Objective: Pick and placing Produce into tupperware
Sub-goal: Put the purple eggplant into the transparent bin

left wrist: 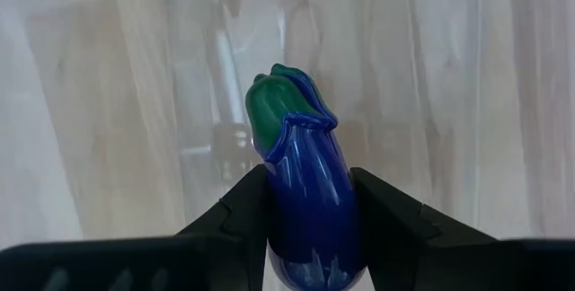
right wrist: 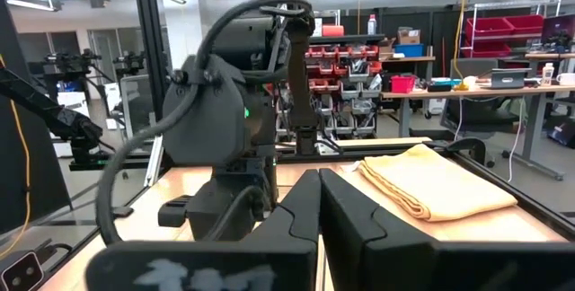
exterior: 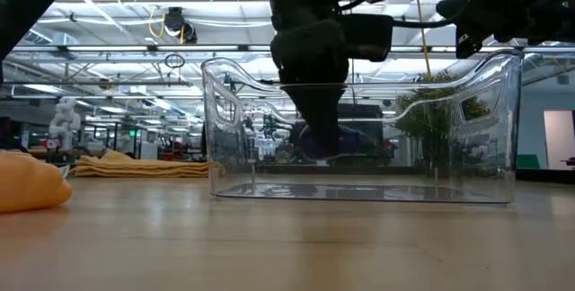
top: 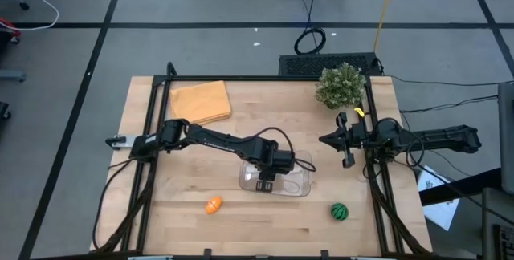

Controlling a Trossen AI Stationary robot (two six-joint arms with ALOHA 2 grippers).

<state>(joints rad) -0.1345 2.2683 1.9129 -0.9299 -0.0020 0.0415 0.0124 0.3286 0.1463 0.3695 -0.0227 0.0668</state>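
The clear tupperware point(top: 277, 180) stands near the table's middle, toward the near edge. My left gripper point(top: 263, 181) reaches down into it, shut on the purple produce piece point(left wrist: 305, 192), which has a green cap point(left wrist: 278, 107). The low view shows that gripper point(exterior: 316, 138) inside the clear walls point(exterior: 485, 120), with the purple piece point(exterior: 314, 143) above the floor. The orange piece point(top: 212, 205) and the green striped round piece point(top: 339, 211) lie on the table near its front edge. My right gripper point(top: 333, 140) hovers shut at the table's right side. My left gripper pinches the purple piece between its two fingers point(left wrist: 247, 206), on the two sides of its body point(left wrist: 310, 215) behind the green cap. The fingers come from above, pointing steeply down, and lie across the piece. The piece hangs about level, clear of the tupperware's floor.
A folded orange-yellow cloth point(top: 201, 101) lies at the far left of the table, and a bushy green plant point(top: 340, 86) stands at the far right. Black frame rails point(top: 148, 132) run along the table's left and right sides.
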